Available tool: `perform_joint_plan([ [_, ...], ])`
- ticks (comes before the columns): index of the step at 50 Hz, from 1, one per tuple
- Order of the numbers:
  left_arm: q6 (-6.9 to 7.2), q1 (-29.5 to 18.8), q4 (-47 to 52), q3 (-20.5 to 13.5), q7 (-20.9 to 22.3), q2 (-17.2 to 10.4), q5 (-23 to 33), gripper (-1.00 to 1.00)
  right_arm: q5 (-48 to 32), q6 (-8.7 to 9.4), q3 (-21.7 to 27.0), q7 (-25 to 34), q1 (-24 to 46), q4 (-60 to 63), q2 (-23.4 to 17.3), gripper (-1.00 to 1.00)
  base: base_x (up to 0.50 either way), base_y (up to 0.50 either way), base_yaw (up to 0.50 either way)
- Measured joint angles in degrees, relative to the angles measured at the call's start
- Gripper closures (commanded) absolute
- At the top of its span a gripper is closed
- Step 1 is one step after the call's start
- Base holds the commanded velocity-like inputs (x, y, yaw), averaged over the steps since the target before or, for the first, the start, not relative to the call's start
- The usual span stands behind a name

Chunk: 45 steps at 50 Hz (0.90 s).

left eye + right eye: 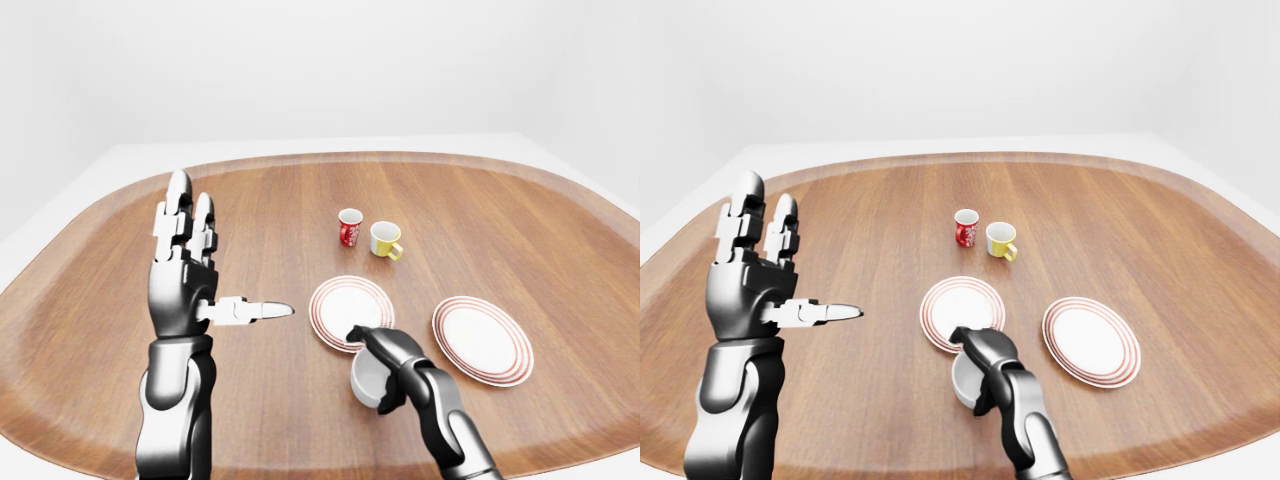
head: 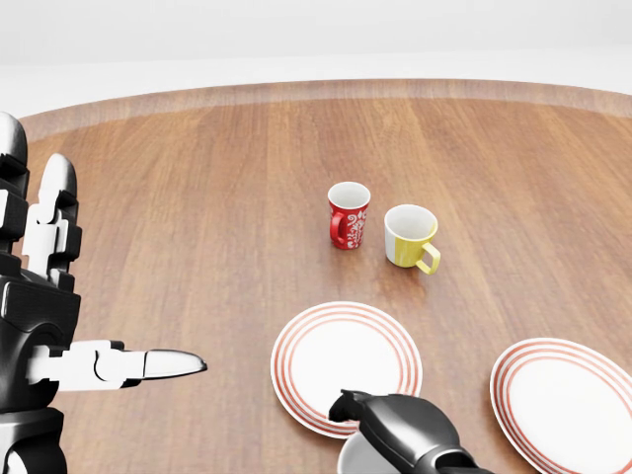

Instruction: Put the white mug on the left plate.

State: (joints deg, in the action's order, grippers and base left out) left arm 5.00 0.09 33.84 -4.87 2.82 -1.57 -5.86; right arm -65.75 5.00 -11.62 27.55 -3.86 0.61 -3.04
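The white mug (image 1: pixel 363 383) stands on the wooden table (image 1: pixel 250 230) just below the left plate (image 2: pixel 336 355), a white plate with red rings. My right hand (image 1: pixel 380 362) reaches in from the bottom, its dark fingers curled over the mug's rim and down its side. My left hand (image 1: pixel 205 285) is raised at the left of the views. It is open, fingers pointing up and thumb pointing right, far from the mug. In the head view only the mug's top edge (image 2: pixel 357 460) shows under the hand.
A second red-ringed plate (image 2: pixel 563 400) lies to the right of the left one. A red patterned mug (image 2: pixel 348 214) and a yellow-and-white mug (image 2: pixel 410 237) stand side by side above the plates. The table's curved rim (image 2: pixel 316 89) runs across the top.
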Motion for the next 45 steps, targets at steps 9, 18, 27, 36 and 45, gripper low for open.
perform_joint_plan([
  [9,0.0,0.04,-0.01,0.08,-0.01,0.03,0.03,-1.0,1.16,0.0,0.0,-0.22,-0.35,-0.05,-0.1,1.0,0.0,0.0,0.0],
  [18,0.0,0.08,-0.13,0.17,0.01,0.05,0.08,-1.0,2.02,0.0,0.15,-0.29,-0.59,0.78,-0.15,1.0,0.0,0.0,0.0],
  [27,0.0,0.15,-0.27,0.26,0.04,0.08,0.14,-1.0,9.93,0.0,-1.12,10.0,-2.13,12.07,1.32,1.0,0.0,0.0,0.0],
  [36,0.0,0.18,-0.33,0.32,0.06,0.1,0.2,-1.0,17.35,0.0,-2.99,12.45,-1.56,22.95,1.28,1.0,0.0,0.0,0.0],
  [45,0.0,0.04,-0.52,0.14,0.06,0.04,0.1,-1.0,21.49,0.0,-2.95,12.45,0.88,25.74,0.5,1.0,0.0,0.0,0.0],
])
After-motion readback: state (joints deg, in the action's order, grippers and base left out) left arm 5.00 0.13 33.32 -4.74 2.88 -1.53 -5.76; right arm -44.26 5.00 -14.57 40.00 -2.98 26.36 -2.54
